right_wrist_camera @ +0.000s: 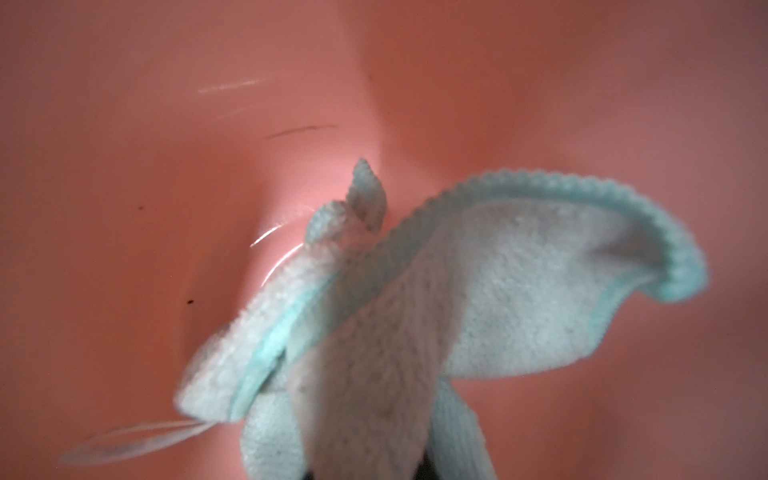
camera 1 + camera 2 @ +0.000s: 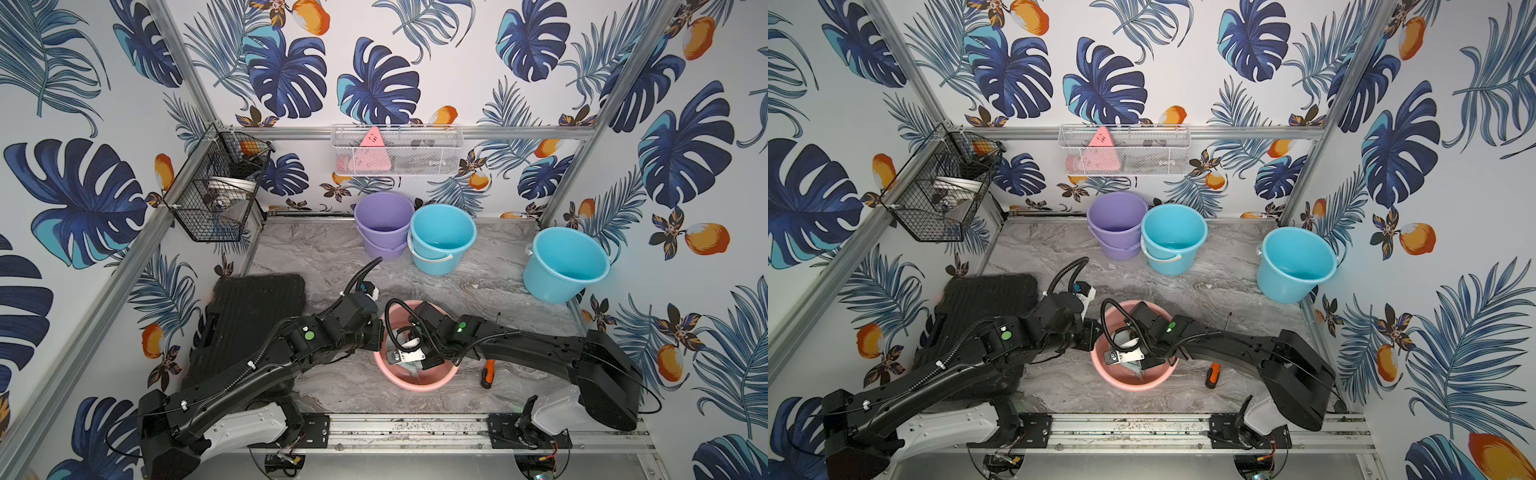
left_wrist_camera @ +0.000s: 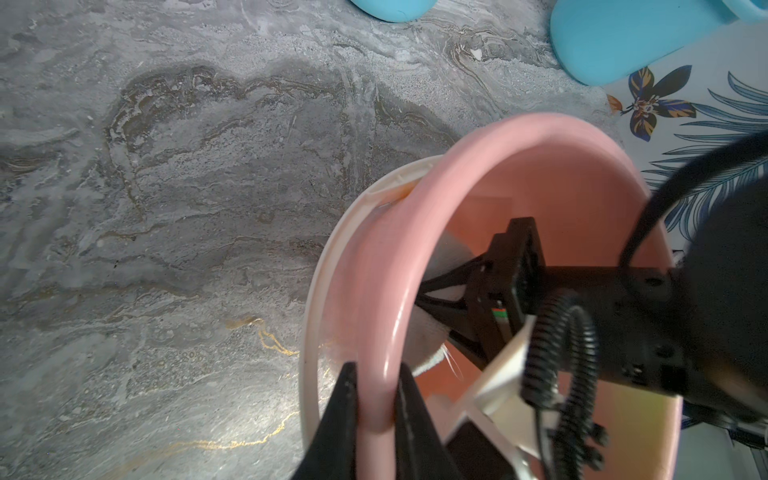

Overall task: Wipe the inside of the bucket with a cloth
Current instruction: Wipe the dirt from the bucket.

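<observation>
A pink bucket [image 2: 415, 387] [image 2: 1128, 385] stands at the front middle of the marble floor. My left gripper [image 3: 377, 370] [image 2: 380, 336] is shut on its near-left rim [image 3: 457, 135], one finger outside and one inside. My right arm reaches down into the bucket, and its gripper [image 3: 419, 299] is shut on the pale mint cloth [image 1: 498, 291] [image 3: 424, 338]. The cloth hangs bunched against the bucket's inner wall [image 1: 166, 124], low near the bottom. A small patch of the cloth [image 2: 410, 368] [image 2: 1134, 368] shows under the wrist in both top views. The right fingertips are hidden by the cloth in the right wrist view.
A purple bucket [image 2: 384, 216] and a blue bucket [image 2: 442, 237] stand at the back. Another blue bucket [image 2: 565, 262] leans at the right wall. A black case [image 2: 249, 324] lies under the left arm. An orange-black screwdriver [image 2: 488, 374] lies right of the pink bucket. Wire baskets [image 2: 397, 151] hang on the walls.
</observation>
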